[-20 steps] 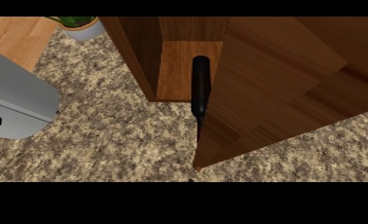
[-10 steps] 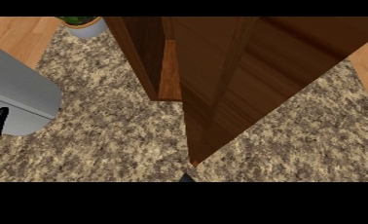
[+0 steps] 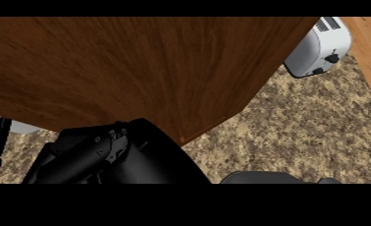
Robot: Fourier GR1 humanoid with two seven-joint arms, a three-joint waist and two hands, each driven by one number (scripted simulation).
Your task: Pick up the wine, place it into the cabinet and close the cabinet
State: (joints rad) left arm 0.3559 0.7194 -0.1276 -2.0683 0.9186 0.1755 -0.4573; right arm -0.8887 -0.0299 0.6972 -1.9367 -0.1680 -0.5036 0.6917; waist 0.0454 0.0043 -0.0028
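— What is nearest in the head view?

— The robot's black right hand [image 3: 109, 156], filling the lower left corner. It is one dark mass, and I cannot tell whether it is spread, closed or clamped on anything. Its upper edge meets the lower edge of the wood above it.

— And the other one?

— Only a black sliver of the left hand shows at the far left edge. Too little shows to tell its state either.

— What lies under them?

— A speckled brown and beige stone counter [image 3: 304, 122], bare across the right half.

— And beyond?

— A broad brown wooden cabinet panel [image 3: 145, 68] with lengthwise grain covers most of the view, running from the left edge to a corner point just right of the right hand. A small pale object [image 3: 22, 127] peeks out below it at the far left; I cannot tell what it is.

— Farthest?

— A white, rounded toaster [image 3: 319, 48] with dark slots and a dark knob, at the upper right, partly tucked behind the panel's edge.

— Where is the wine bottle?

— It does not show here; the panel and the hand hide whatever sits behind them.
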